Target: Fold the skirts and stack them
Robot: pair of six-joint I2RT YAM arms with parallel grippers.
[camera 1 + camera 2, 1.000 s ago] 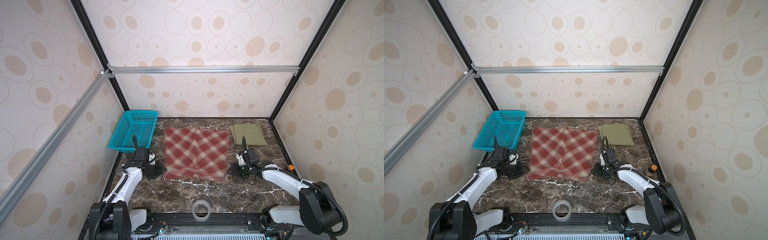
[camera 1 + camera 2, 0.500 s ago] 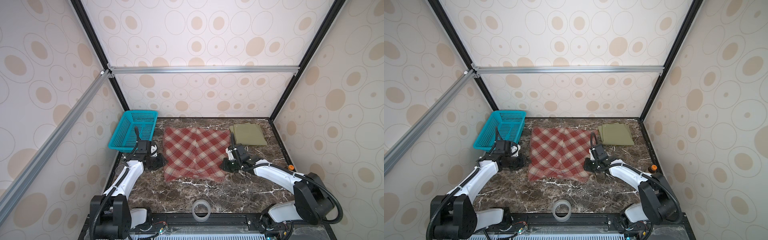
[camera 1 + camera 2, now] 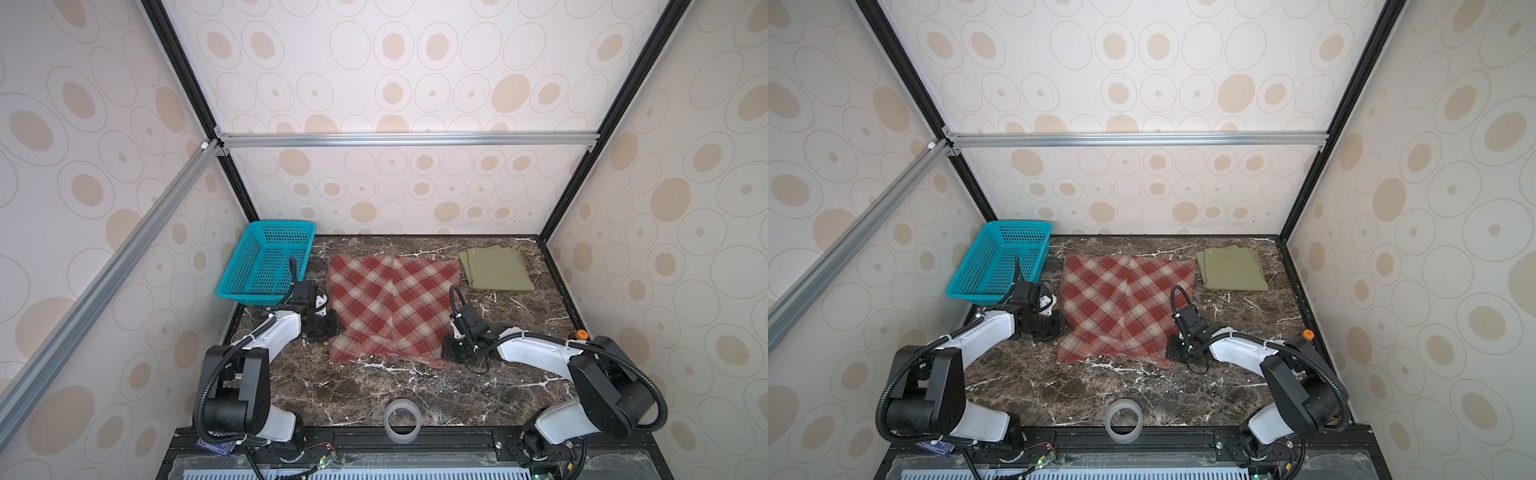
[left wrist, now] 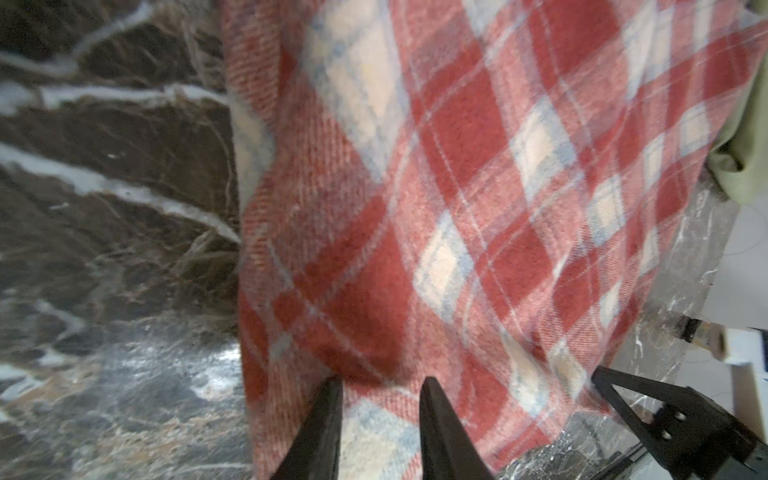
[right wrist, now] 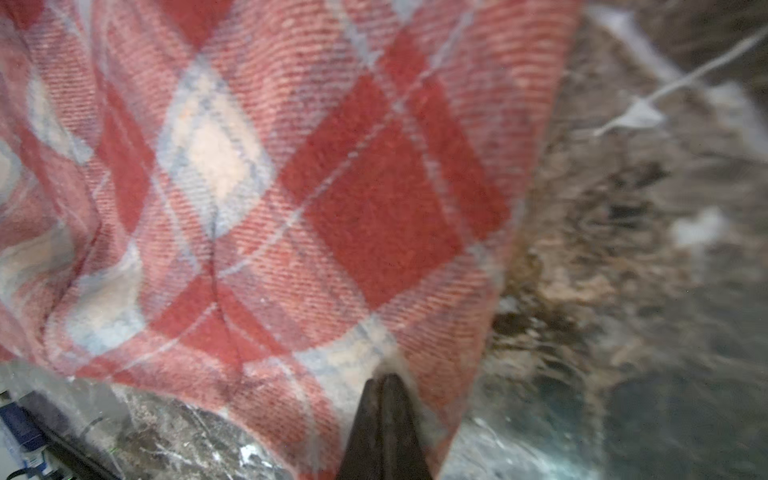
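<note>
The red-and-cream plaid skirt (image 3: 390, 307) (image 3: 1125, 307) lies spread flat on the marble table in both top views. The olive-green skirt (image 3: 494, 268) (image 3: 1231, 268) lies folded at the back right. My left gripper (image 3: 332, 328) (image 4: 380, 384) sits on the plaid skirt's left edge near the front. It is open, and its fingertips (image 4: 330, 390) rest on the cloth (image 4: 457, 187). My right gripper (image 3: 446, 351) (image 5: 384, 378) is shut on the plaid cloth (image 5: 291, 187) near its front right corner.
A teal mesh basket (image 3: 245, 257) stands at the back left, just behind my left arm. A clear tape roll (image 3: 402, 419) sits at the table's front edge. A small orange-topped object (image 3: 580, 333) stands by the right wall.
Both grippers moved inward from beside the plaid skirt onto its side edges. The right gripper closed on the cloth. The left stayed open.
</note>
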